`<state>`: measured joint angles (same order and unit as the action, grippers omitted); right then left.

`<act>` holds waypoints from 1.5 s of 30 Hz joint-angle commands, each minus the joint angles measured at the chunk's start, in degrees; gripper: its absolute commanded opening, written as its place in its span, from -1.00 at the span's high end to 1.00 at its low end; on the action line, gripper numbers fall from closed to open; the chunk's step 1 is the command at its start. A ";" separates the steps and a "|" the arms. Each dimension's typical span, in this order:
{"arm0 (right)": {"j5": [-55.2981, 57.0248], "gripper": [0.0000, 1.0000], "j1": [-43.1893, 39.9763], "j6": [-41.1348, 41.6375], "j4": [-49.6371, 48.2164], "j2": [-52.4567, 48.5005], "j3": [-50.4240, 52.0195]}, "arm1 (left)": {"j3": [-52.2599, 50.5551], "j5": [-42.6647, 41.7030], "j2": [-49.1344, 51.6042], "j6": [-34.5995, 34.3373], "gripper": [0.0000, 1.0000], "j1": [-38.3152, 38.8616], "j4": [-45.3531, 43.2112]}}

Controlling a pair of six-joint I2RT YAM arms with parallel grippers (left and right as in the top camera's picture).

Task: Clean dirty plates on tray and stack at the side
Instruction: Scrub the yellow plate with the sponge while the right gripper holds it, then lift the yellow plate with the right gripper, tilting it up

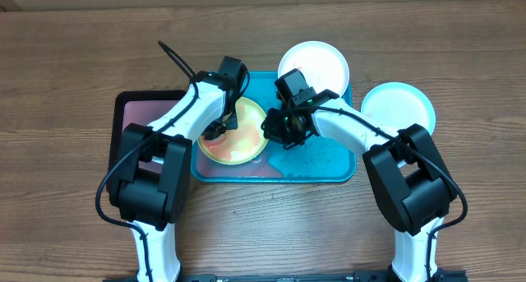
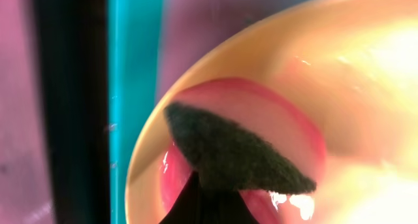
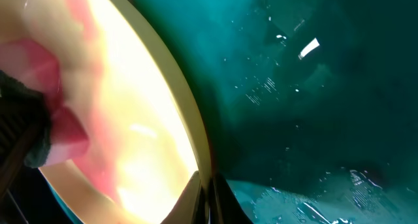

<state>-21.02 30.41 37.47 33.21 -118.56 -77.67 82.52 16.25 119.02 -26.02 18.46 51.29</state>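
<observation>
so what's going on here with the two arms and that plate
The left gripper holds a dark scrub pad pressed onto the lime green plate, which lies in the turquoise tray and carries red-orange smears. The right gripper is shut on that plate's rim, apparently steadying it. The white plate sits at the tray's far edge and the light blue plate on the table to the right; both look clean from above.
</observation>
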 commanded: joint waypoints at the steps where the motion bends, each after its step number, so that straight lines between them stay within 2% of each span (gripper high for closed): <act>1: 0.79 0.93 0.24 -0.37 0.87 -1.25 0.50 | -1.25 -27.47 3.06 26.14 0.92 -0.74 0.39; 3: 0.76 0.93 0.24 -0.37 0.87 -1.25 0.50 | -1.25 -40.96 3.06 37.48 0.92 -0.74 1.75; 4: 0.76 0.93 0.24 -0.37 0.87 -1.25 0.50 | -1.25 -43.91 3.06 40.00 0.91 -0.74 2.05; 8: 0.76 0.93 0.24 -0.37 0.90 -1.25 0.50 | -1.25 -45.24 3.06 40.48 0.92 -0.76 0.24; 11: 0.76 0.93 0.24 -0.37 0.90 -1.25 0.50 | -1.22 -42.49 3.06 35.28 0.91 -0.76 -3.45; 15: 0.76 0.93 0.24 -0.37 0.94 -1.25 0.50 | 0.22 -27.52 3.06 21.22 0.92 -0.81 -7.21; 20: 0.76 0.93 0.24 -0.37 1.16 -1.25 0.50 | 10.73 -6.29 3.06 11.37 0.92 -0.81 -1.31; 23: 0.79 0.93 0.24 -0.37 1.27 -1.25 0.50 | 18.23 1.03 3.06 8.59 0.92 -0.83 3.13; 27: 0.76 0.92 0.24 -0.42 1.95 -1.20 0.17 | 25.31 0.92 3.06 8.63 0.92 -0.81 6.36; 32: 4.57 0.93 0.24 -2.69 7.23 0.13 -2.69 | 26.47 -6.95 3.08 8.66 0.92 -0.83 9.51; 37: 18.73 0.93 0.59 -3.45 15.50 6.67 -4.81 | 24.15 -10.43 3.13 8.63 0.92 -0.85 12.31; 45: 37.94 0.93 3.37 -4.94 21.66 13.68 -4.85 | 21.29 -10.56 3.13 8.59 0.92 -0.90 12.22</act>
<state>5.06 32.38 33.21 54.22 -107.68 -80.97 104.73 6.63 122.39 -16.43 17.80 63.51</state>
